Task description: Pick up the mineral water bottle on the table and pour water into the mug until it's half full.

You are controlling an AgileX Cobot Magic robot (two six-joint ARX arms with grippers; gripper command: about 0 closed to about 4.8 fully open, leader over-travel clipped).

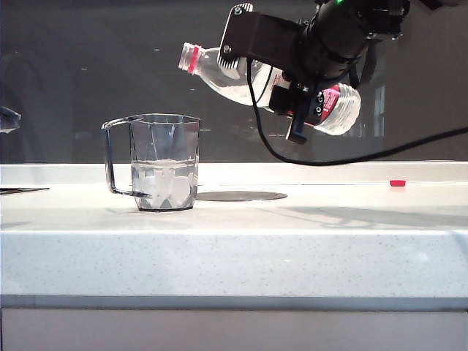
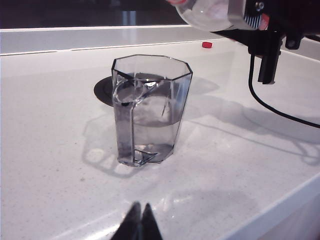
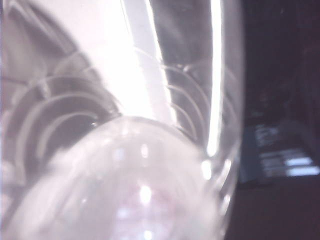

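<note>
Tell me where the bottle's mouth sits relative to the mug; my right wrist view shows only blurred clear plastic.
Observer: The right gripper holds the clear ribbed plastic mineral water bottle aloft and tilted. In the exterior view its open mouth is higher than its base, above the rim of the clear faceted plastic mug.
Operator: Is anything flowing?
Observer: No stream shows; the water in the mug stands at roughly half height.
Operator: And the left gripper?
Observer: The left gripper is shut, over the white speckled table, short of the mug and apart from it.
</note>
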